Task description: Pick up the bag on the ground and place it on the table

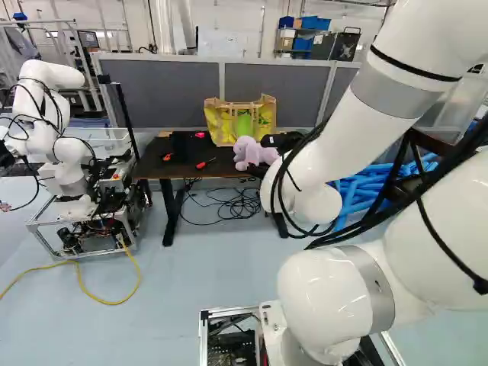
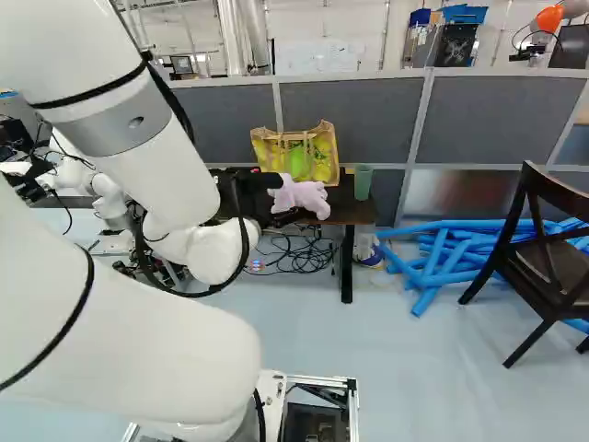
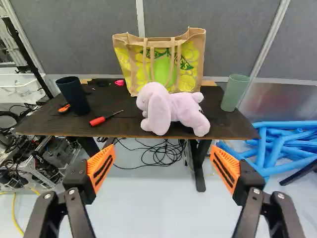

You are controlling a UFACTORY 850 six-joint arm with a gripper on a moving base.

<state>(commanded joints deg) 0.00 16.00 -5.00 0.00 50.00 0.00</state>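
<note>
Over there, two base views look from behind the arm, left and right of it, ahead and slightly down — well back from the surface. The wrist view faces it from nearer — and all three share it and the grey partition behind.

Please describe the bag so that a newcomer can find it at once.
Look for the dark table before the grey partition. Toward its back edge, behind the lilac plush toy, stands the bag. Unlike its neighbours, it has tan straps and yellow sides with a green patch.
</note>
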